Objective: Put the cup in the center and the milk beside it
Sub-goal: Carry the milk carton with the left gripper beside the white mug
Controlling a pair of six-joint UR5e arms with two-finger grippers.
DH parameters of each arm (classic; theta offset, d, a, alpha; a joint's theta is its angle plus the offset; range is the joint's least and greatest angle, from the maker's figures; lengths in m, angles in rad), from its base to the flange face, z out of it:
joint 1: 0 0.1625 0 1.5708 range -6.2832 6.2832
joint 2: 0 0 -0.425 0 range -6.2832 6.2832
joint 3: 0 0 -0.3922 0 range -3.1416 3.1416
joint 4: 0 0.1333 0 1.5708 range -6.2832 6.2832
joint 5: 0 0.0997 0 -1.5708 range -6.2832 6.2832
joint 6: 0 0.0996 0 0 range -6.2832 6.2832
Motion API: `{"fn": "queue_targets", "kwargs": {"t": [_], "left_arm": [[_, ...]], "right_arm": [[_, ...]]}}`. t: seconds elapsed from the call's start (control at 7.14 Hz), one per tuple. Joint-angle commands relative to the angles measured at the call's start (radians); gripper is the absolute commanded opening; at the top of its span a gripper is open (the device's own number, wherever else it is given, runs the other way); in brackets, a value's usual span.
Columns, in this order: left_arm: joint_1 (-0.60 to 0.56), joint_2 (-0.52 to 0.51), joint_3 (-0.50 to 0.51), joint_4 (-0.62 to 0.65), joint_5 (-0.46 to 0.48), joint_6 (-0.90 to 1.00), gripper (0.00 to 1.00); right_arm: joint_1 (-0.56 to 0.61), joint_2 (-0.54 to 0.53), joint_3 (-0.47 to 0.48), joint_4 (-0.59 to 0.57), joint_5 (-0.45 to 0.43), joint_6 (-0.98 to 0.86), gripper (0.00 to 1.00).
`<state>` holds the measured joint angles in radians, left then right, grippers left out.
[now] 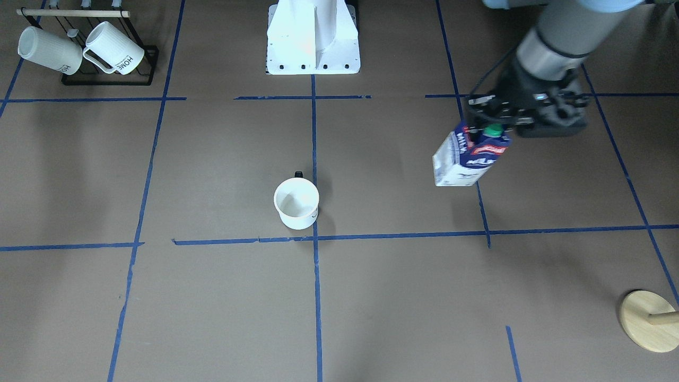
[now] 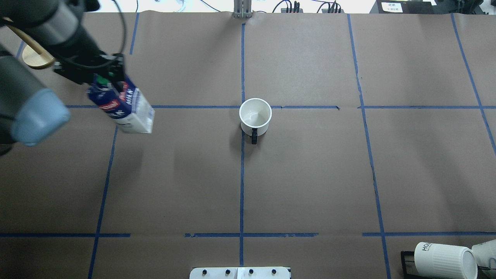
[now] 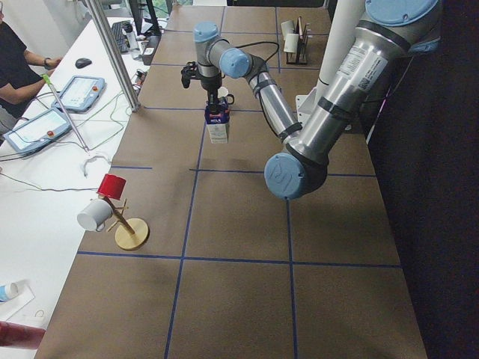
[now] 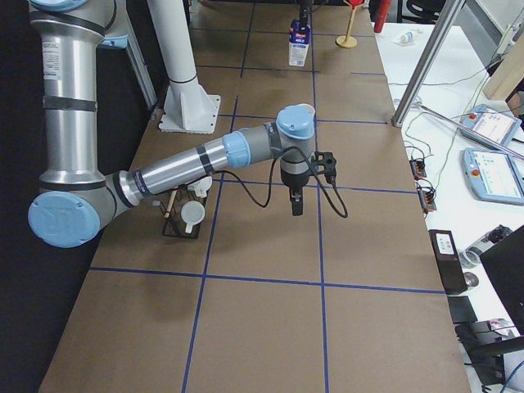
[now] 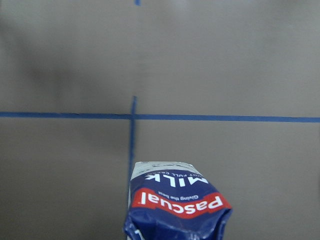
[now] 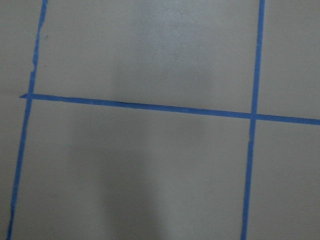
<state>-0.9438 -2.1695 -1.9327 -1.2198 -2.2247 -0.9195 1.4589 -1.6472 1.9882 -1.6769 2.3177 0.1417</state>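
Note:
The cup [image 1: 296, 203] is a smooth white mug with a black handle. It stands upright beside the center [image 1: 315, 237], the crossing of blue tape lines, and also shows in the overhead view [image 2: 255, 116] by the crossing [image 2: 242, 107]. My left gripper [image 1: 488, 124] [image 2: 102, 79] is shut on the top of the milk [image 1: 469, 156] [image 2: 124, 106] [image 5: 175, 200], a blue and white carton with a green cap. The carton hangs upright, well off to my left of the cup. My right gripper [image 4: 296, 205] shows only in the exterior right view, so I cannot tell its state.
A black rack [image 1: 109, 79] with ribbed "HOME" mugs [image 2: 445, 259] stands near the robot's right. A wooden mug stand [image 1: 650, 321] [image 3: 127, 232] is at the far left. The white robot base [image 1: 313, 37] sits at the near middle edge.

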Motion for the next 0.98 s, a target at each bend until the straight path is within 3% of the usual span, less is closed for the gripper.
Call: {"fn": "queue_targets", "kwargs": {"t": [0.0, 0.28, 0.84], "left_arm": [[0.057, -0.11, 0.165, -0.155, 0.025, -0.141, 0.06], [0.135, -0.246, 0.289, -0.179, 0.098, -0.215, 0.06], [0.2, -0.325, 0.414, -0.256, 0.155, -0.269, 0.06]], "right_arm": [[0.063, -0.028, -0.015, 0.005, -0.003, -0.08, 1.0], [0.061, -0.025, -0.038, 0.003, -0.001, -0.083, 1.0], [0.061, -0.028, -0.045, 0.003, 0.003, -0.073, 1.0]]}}
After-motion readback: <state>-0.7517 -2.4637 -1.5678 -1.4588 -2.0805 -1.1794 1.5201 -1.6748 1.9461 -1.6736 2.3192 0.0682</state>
